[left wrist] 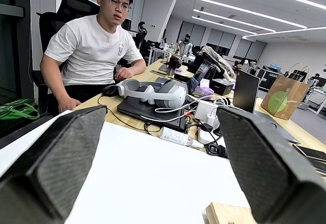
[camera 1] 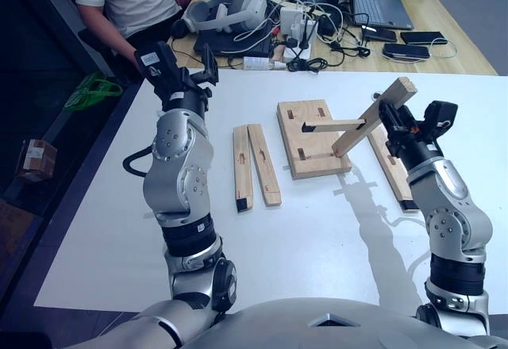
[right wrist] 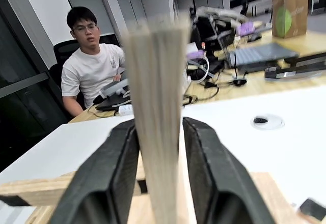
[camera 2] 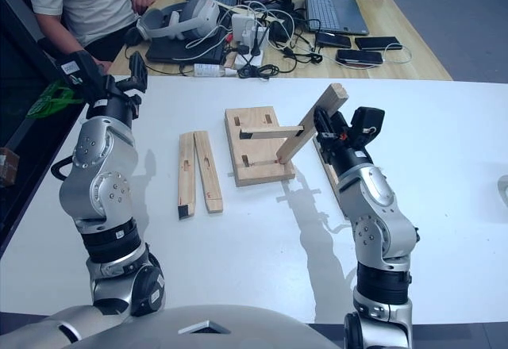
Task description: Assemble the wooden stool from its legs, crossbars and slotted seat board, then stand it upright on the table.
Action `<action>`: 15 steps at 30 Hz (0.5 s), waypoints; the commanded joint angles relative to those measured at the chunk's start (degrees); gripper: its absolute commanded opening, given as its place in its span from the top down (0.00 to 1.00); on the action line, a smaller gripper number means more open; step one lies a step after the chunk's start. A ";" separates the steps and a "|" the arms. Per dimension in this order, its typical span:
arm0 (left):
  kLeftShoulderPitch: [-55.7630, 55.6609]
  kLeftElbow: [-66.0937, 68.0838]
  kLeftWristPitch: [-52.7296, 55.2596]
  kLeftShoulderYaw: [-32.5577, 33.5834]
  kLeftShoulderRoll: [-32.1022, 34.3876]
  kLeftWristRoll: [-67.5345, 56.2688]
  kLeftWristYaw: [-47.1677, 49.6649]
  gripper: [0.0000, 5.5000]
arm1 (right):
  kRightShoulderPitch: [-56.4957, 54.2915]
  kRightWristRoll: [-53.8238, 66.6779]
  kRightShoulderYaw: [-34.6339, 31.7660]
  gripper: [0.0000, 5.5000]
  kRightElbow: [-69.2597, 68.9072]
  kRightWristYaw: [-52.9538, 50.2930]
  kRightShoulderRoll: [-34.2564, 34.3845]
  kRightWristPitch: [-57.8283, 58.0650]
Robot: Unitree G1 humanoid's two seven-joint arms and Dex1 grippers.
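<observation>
At the seat board's (camera 1: 311, 165) right edge, the right gripper (camera 1: 392, 120) clamps a leg (camera 1: 357, 133) — crossbar (camera 1: 332, 126) attached — tilting up and rightward from its slot; the left gripper (left wrist: 162, 142), jaws spread, hangs well apart.

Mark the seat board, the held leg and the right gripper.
seat board (camera 1: 316, 163): left eye view, bare near half.
leg (camera 1: 353, 138): left eye view, lower half, below the grip.
right gripper (right wrist: 160, 132): right wrist view, midway between its fingertips.

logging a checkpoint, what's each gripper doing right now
left gripper: open, holding nothing
right gripper: shut on the wooden leg
</observation>
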 commanded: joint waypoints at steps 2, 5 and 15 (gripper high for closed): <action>-0.08 0.36 -0.48 -0.81 0.08 0.02 -0.11 0.27 | -1.33 2.96 -2.82 0.60 -0.83 -0.52 0.68 2.48; 0.24 0.27 -0.69 -1.17 0.06 0.09 -0.15 0.27 | -2.06 4.27 -3.78 0.49 -1.90 -0.48 0.45 3.14; 0.99 0.83 -0.08 -0.27 1.47 0.19 -0.42 0.27 | -20.81 38.83 -19.10 0.22 -6.87 -1.42 -16.31 14.94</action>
